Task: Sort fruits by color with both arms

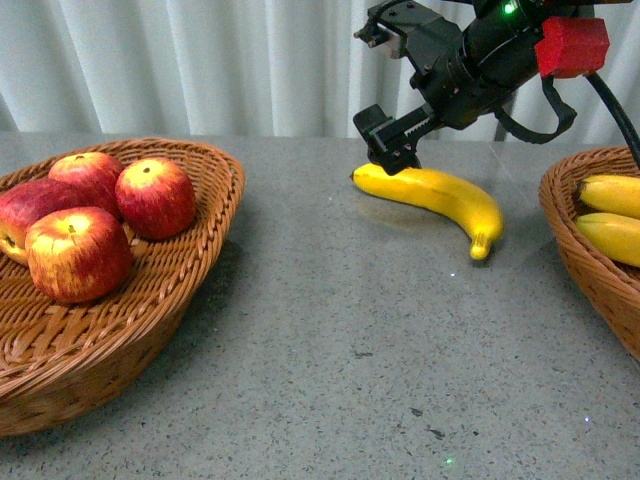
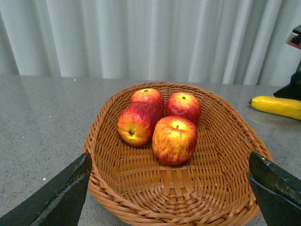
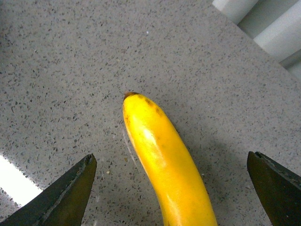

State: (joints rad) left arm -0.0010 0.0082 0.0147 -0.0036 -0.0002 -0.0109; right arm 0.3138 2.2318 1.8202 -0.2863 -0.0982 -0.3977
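Several red apples streaked with yellow (image 1: pixel 80 252) lie in the left wicker basket (image 1: pixel 215 235). In the left wrist view my left gripper (image 2: pixel 170 157) is open at the near rim of this basket (image 2: pixel 99 136), short of the apples, holding nothing. One yellow banana (image 1: pixel 435 200) lies on the grey table. My right gripper (image 1: pixel 388 88) is open just above its left end. In the right wrist view the banana (image 3: pixel 164 160) runs between the wide-apart fingers (image 3: pixel 66 193), touching neither. Two more bananas (image 1: pixel 610 195) rest in the right basket (image 1: pixel 565 225).
The grey speckled table (image 1: pixel 330 340) stretches between the two baskets. A white curtain (image 1: pixel 200 60) closes off the back. From the left wrist view the loose banana (image 2: pixel 277 106) and part of the right arm (image 2: pixel 292 87) show beyond the basket.
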